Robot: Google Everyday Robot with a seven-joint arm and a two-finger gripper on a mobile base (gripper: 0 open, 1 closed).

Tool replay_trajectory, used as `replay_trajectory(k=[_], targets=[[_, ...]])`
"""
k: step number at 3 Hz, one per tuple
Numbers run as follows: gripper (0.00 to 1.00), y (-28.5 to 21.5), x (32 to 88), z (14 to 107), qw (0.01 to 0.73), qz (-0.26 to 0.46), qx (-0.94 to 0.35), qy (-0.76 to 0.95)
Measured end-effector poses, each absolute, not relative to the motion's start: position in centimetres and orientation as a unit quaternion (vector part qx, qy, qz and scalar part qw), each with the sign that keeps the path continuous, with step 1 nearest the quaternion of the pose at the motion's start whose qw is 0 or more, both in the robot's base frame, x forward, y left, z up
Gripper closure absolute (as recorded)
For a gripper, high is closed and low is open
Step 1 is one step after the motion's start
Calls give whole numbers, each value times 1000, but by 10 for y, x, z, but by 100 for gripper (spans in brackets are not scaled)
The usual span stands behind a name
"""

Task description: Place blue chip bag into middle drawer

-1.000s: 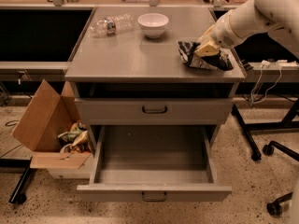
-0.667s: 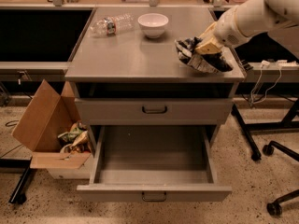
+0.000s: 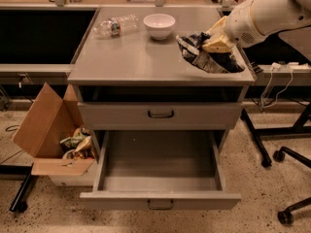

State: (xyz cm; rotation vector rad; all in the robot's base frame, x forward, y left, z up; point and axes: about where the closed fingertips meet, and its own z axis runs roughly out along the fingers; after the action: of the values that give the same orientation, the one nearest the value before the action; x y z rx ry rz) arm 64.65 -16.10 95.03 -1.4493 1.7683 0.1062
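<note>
The blue chip bag hangs crumpled from the gripper above the right side of the grey cabinet top, close to the right edge and towards the front. Its dark foil shows white and yellowish print. The gripper sits on the upper part of the bag, its pale yellowish jaws closed on the crumpled foil. The white arm reaches in from the upper right corner of the view.

Below, the middle drawer is pulled fully out towards the camera. Its grey inside lies bare, and a small dark loop handle sits at the middle of its front. Above it, the upper drawer front is shut, with a like handle of its own. A dark gap runs between that front and the cabinet top.

Further back on the top, a white bowl stands upright, well apart from the bag. A clear plastic bottle lies on its side just left of the bowl.

On the speckled floor to the left of the cabinet, an open cardboard box holds crumpled wrappers. To the right, dark chair legs with castors stand on the floor.
</note>
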Motion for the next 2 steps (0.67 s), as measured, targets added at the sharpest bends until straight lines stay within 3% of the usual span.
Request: replay_trajectory(k=[2], targets=[[100, -159, 586, 885, 338, 51, -647, 682]])
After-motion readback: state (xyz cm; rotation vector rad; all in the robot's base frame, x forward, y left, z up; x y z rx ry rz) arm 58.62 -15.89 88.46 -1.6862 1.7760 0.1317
